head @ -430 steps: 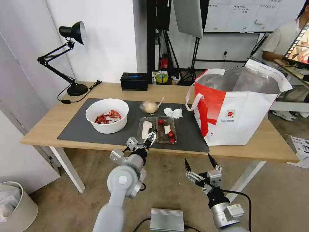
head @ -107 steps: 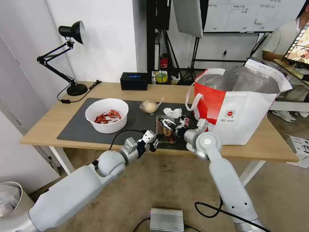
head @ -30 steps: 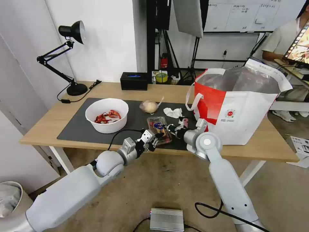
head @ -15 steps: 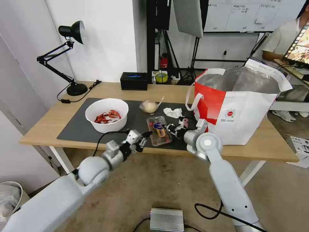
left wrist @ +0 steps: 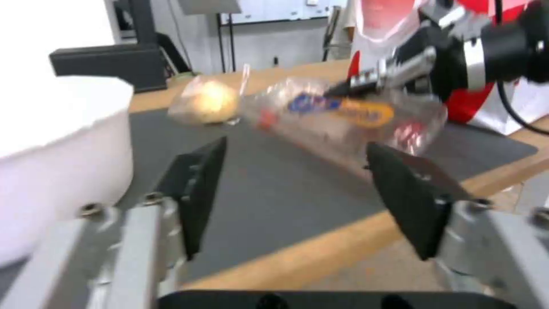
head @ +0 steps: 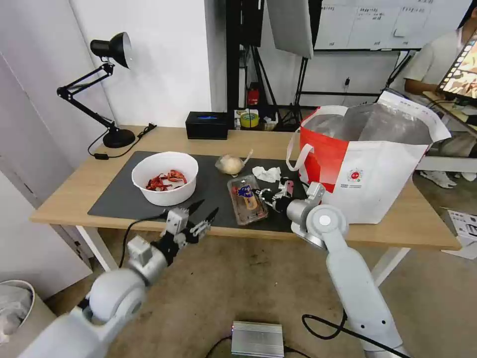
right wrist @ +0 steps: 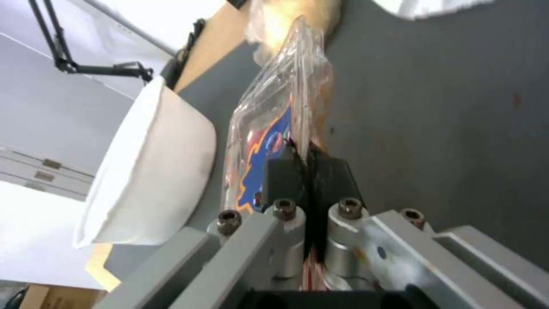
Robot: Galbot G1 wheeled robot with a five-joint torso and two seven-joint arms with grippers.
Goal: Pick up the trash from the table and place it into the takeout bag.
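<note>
1. Far left on the table (head: 74, 194), the black desk lamp (head: 107, 89) stands by the back corner, well clear of the action and no obstacle to anything.
2. Next across, the white bowl (head: 165, 178) of red scraps sits on the dark grey mat (head: 119, 196), untouched for now.
3. Below it the left gripper (head: 201, 215) hangs at the front edge of the table, jaws wide apart and holding nothing; the left wrist view looks between its fingers at the clamshell just ahead.
4. Centre stage: the clamshell (head: 247, 199) is closed and tilted, its right edge pinched by the right gripper (head: 264, 195), jaws clamped together on the rim. It looks partly lifted off the mat, though whether its far end touches I cannot tell.
5. So the step in hand, as I read it, is carrying the clamshell to the bag. The next move calls for a lift high enough to clear the bag's tall near wall, then a swing right over the opening.
6. Behind it wait the clear bag with the beige lump (head: 230, 163) and the crumpled tissue (head: 267, 173), near the carry path.
7. Far right, the takeout bag (head: 367, 164) stands wide open, foil lining showing, with plenty of room inside. Its loop handle (head: 297, 154) hangs on the near side and could snag.
</note>
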